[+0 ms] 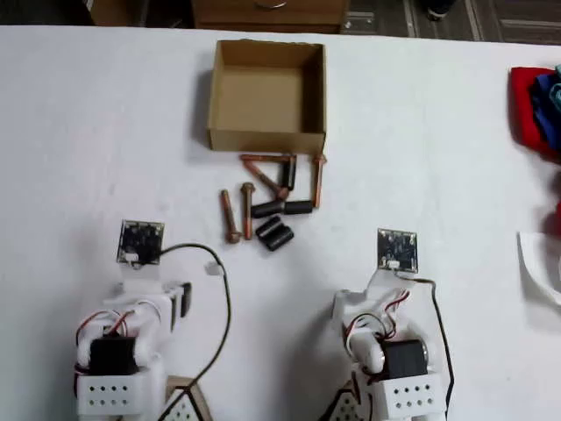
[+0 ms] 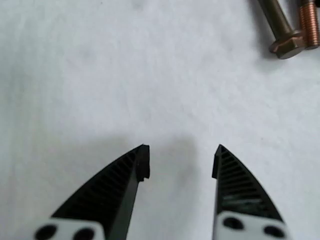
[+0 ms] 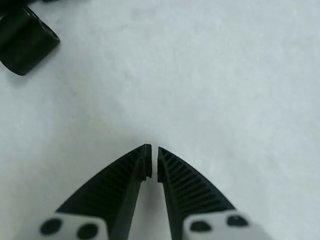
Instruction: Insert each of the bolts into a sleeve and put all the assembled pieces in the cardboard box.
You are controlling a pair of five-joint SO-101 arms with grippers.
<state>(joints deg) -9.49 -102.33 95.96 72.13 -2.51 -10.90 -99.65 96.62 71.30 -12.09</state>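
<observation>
From above, the cardboard box [image 1: 267,140] is sitting open on the table [image 1: 88,132], with bolts [image 1: 230,217] and sleeves [image 1: 274,234] lying loose just in front of it. At the left wrist, the left gripper [image 2: 180,162] is hovering with fingers apart, holding nothing, one bolt's head and another's threaded end nearby. At the right wrist, the right gripper [image 3: 151,162] is hanging almost closed, empty.

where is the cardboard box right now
In the high view the cardboard box sits at the far middle of the table, just beyond the loose bolts and sleeves.
</observation>
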